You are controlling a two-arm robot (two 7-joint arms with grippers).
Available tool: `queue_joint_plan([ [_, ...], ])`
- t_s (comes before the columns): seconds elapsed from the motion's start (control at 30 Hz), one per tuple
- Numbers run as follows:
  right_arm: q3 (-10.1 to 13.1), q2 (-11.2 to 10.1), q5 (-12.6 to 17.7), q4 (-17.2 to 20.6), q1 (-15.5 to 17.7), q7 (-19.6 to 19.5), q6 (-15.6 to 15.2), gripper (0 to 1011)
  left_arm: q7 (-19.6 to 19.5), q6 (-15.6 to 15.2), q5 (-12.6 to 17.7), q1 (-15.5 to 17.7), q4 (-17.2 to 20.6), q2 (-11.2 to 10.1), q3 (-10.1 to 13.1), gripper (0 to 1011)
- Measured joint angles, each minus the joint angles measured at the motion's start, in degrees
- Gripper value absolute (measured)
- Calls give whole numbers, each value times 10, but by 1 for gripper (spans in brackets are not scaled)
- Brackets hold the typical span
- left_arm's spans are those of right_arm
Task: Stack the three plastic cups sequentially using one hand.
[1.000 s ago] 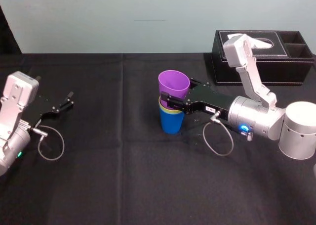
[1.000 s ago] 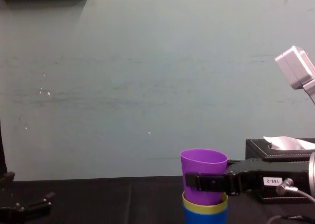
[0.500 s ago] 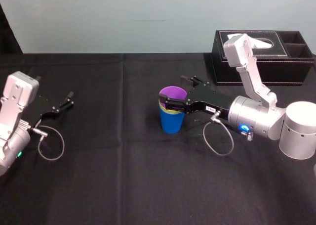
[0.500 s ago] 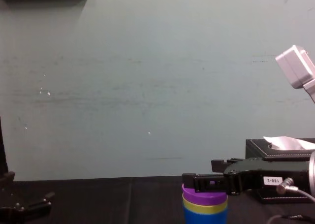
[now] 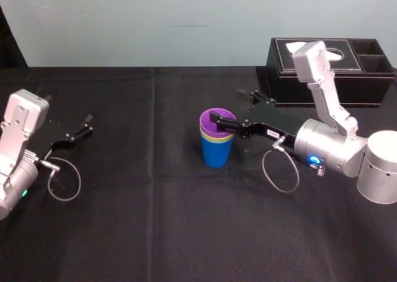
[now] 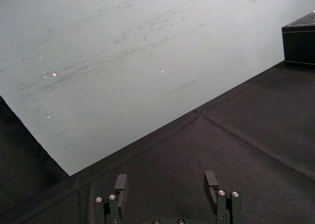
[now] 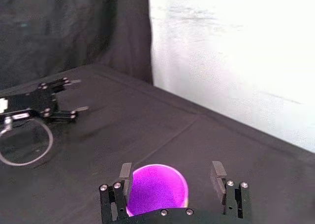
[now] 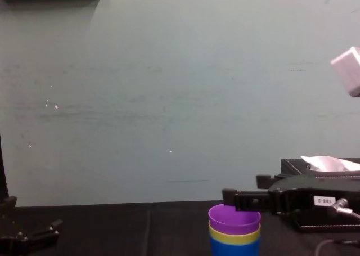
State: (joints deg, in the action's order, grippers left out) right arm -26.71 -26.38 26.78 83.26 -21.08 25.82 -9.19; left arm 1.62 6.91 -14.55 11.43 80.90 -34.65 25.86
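The three plastic cups stand nested upright mid-table: the purple cup point(image 5: 217, 121) sits inside the yellow-green cup point(image 5: 215, 138), which sits in the blue cup point(image 5: 216, 154). From the side, the purple rim point(image 8: 234, 217) tops the yellow-green band point(image 8: 235, 236) and the blue cup point(image 8: 235, 248). My right gripper point(image 5: 227, 105), the hand with the white label, hovers open just above and right of the stack, touching nothing. The purple cup point(image 7: 156, 187) lies below the right gripper point(image 7: 171, 174), between its spread fingers. My left gripper point(image 5: 77, 132) rests open at the far left.
A black tissue box point(image 5: 329, 71) stands at the back right, behind the right arm, and its side point(image 8: 320, 171) rises behind the gripper. Black cloth point(image 5: 155, 220) covers the table, with free room in front and to the left of the stack.
My right gripper opened and let go of the purple cup, which dropped fully into the yellow-green one. The gripper then rose slightly and drew back to the right. The left arm stayed still.
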Motion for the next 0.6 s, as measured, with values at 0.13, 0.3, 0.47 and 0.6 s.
queue_joint_plan([
  [0.13,11,0,-15,13,14,-29,9,1003,0,0,0,0,0,0,0,1011],
  [0.3,34,7,-39,27,39,-85,23,1003,0,0,0,0,0,0,0,1011],
  [0.47,55,19,-60,34,63,-137,42,1003,0,0,0,0,0,0,0,1012],
  [0.6,68,31,-70,31,78,-166,51,1003,0,0,0,0,0,0,0,1011],
])
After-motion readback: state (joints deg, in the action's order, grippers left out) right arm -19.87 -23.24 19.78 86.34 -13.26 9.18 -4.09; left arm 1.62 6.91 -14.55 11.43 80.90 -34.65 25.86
